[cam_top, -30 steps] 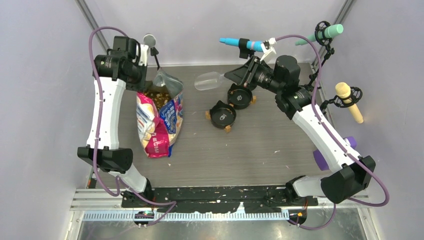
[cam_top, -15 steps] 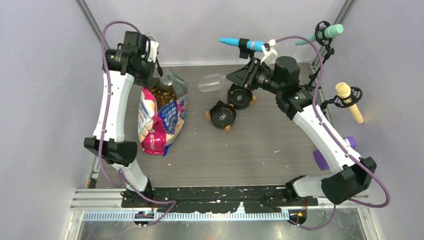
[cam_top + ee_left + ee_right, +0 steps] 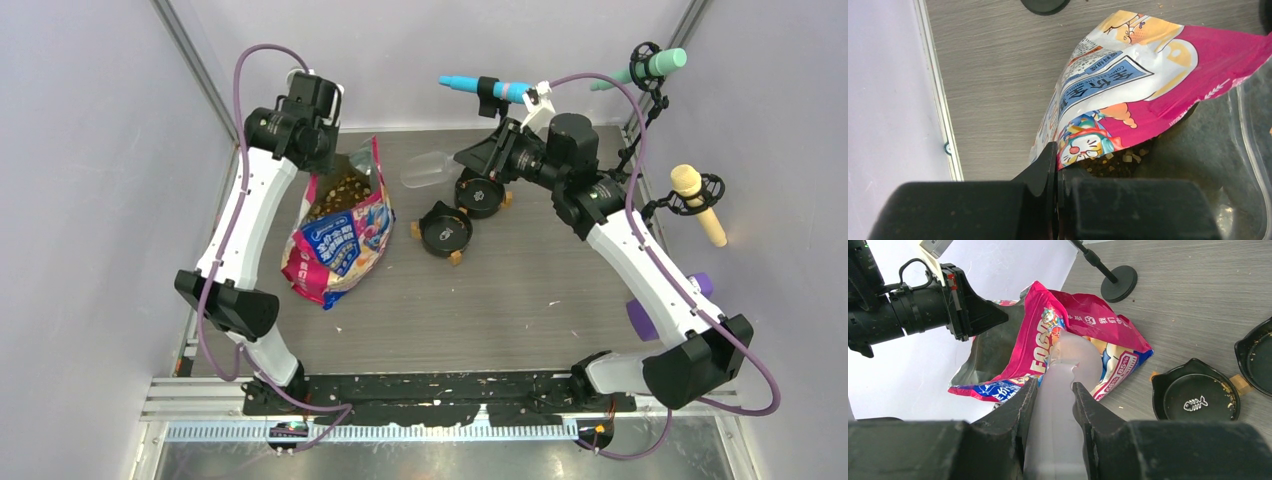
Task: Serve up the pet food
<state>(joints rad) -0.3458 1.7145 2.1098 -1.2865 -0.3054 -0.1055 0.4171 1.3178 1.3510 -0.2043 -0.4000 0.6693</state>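
Note:
The pink-and-blue pet food bag (image 3: 342, 245) leans open on the left of the table, with brown kibble (image 3: 346, 187) showing in its mouth. My left gripper (image 3: 320, 168) is shut on the bag's upper rim; in the left wrist view the gripper (image 3: 1057, 161) pinches the printed edge of the bag (image 3: 1128, 80), just over the kibble (image 3: 1120, 159). My right gripper (image 3: 1054, 390) is shut on the handle of a clear plastic scoop (image 3: 1075, 357), whose bowl points at the bag (image 3: 1088, 322). From above, the scoop (image 3: 425, 170) hangs between the bag and the bowls.
Two black bowls (image 3: 480, 193) (image 3: 445, 230) with tan feet sit mid-table, right of the bag, and look empty. A black stand's round base (image 3: 1119, 284) is behind the bag. Handled tools hang on the back and right walls: teal (image 3: 480, 88), green (image 3: 655, 65), beige (image 3: 697, 200).
My left arm has swung right and carried the bag's top with it, so the bag now leans toward the bowls. The scoop in my right gripper has shifted slightly right.

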